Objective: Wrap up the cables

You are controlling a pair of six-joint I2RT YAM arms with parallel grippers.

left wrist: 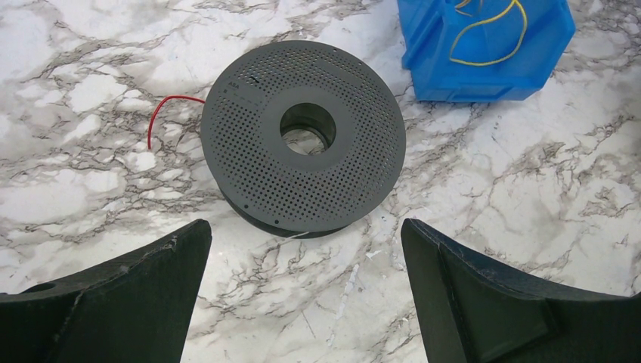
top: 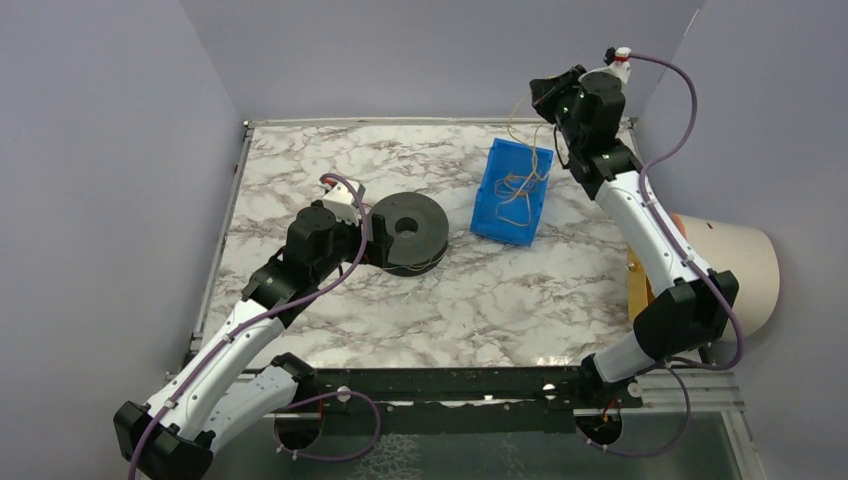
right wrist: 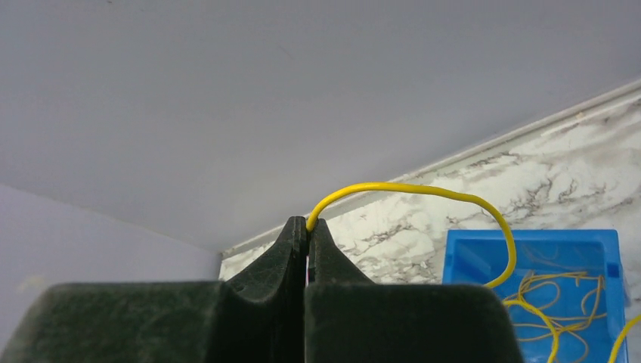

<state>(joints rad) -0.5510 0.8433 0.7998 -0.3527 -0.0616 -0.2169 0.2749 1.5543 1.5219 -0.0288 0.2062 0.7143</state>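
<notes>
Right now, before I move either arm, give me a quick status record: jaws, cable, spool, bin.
left jaws: open, facing the spool, not gripping it
right jaws: shut on the yellow cable, high above the table
yellow cable: arcs from the right jaws down into the blue bin
blue bin: holds more loose yellow loops
spool: lying flat on the marble table, with a red wire end beside it

Marble tbl [top: 330, 160], grey walls [top: 100, 150], cream cylinder [top: 745, 265] rt
</notes>
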